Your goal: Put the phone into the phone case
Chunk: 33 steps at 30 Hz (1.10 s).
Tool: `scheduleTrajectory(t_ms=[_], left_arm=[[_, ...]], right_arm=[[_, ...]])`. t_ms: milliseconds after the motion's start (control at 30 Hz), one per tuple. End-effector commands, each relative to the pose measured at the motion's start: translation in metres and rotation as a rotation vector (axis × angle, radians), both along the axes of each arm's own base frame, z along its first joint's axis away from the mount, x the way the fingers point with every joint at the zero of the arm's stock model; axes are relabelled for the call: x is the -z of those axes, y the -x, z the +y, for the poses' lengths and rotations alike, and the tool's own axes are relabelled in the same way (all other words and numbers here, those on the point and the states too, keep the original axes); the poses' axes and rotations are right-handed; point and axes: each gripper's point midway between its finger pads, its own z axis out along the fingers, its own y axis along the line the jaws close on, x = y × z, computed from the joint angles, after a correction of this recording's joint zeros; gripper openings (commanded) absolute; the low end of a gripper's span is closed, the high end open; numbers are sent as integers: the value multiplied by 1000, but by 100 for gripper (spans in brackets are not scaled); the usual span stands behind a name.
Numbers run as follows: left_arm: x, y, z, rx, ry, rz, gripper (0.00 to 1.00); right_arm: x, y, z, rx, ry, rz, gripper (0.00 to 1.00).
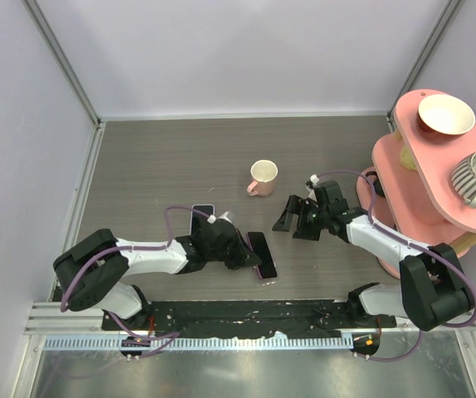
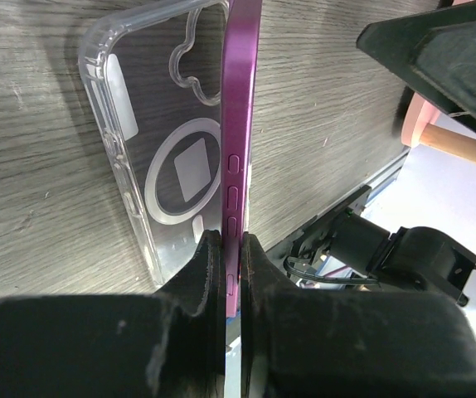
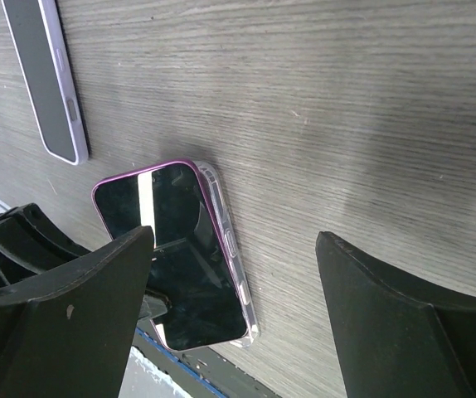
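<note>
The left gripper [image 2: 232, 249] pinches the purple phone [image 2: 242, 124] by its edge, lower centre. Its wrist view shows the clear case [image 2: 138, 157] just left, indistinct from above. The right gripper [image 1: 292, 217] stands wide, empty.

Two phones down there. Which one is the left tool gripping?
The deep purple phone with the black screen, pinched in the left tool right at the clear case. The pale lilac phone lies untouched beside the left arm.
</note>
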Motion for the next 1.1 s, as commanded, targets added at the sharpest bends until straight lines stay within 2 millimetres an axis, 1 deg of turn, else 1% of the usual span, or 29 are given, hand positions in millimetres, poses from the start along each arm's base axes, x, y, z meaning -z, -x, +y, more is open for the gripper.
scheduleTrajectory(t_ms=[0, 233, 300, 333, 367, 400, 533, 567, 733, 767, 800, 900, 933, 967, 1033, 1067], left_arm=[[13, 12, 1, 10, -35, 54, 0], [15, 19, 6, 21, -59, 74, 0], [19, 21, 6, 28, -79, 85, 0], [20, 22, 6, 30, -84, 88, 2], [21, 23, 6, 32, -87, 90, 8], [24, 26, 6, 39, -96, 96, 12], [30, 33, 9, 41, -110, 112, 14], [31, 34, 9, 44, -110, 114, 20], [29, 34, 9, 47, -119, 107, 33], [28, 33, 9, 45, -129, 108, 39], [27, 33, 9, 55, -135, 101, 41], [20, 31, 9, 69, -145, 77, 51], [20, 31, 13, 67, -162, 76, 53], [15, 31, 15, 69, -172, 67, 58], [7, 28, 19, 79, -190, 30, 65], [-2, 28, 21, 83, -201, 19, 67]], right_arm=[[-9, -4, 6, -12, -37, -51, 85], [-4, -1, 8, -21, -44, -46, 85], [-4, -1, 10, -26, -55, -49, 85], [-3, 1, 11, -32, -58, -45, 85], [-3, 1, 12, -34, -58, -46, 85], [-2, 2, 11, -35, -56, -45, 84], [-1, 2, 11, -34, -52, -43, 84], [0, 2, 10, -33, -50, -42, 84], [2, 5, 11, -33, -51, -33, 84], [2, 5, 12, -36, -52, -35, 84], [2, 5, 12, -37, -51, -37, 84], [3, 8, 12, -41, -49, -33, 84], [4, 9, 12, -46, -46, -33, 84], [5, 10, 13, -51, -44, -31, 84], [9, 13, 13, -63, -39, -20, 84], [11, 15, 13, -66, -39, -15, 84]])
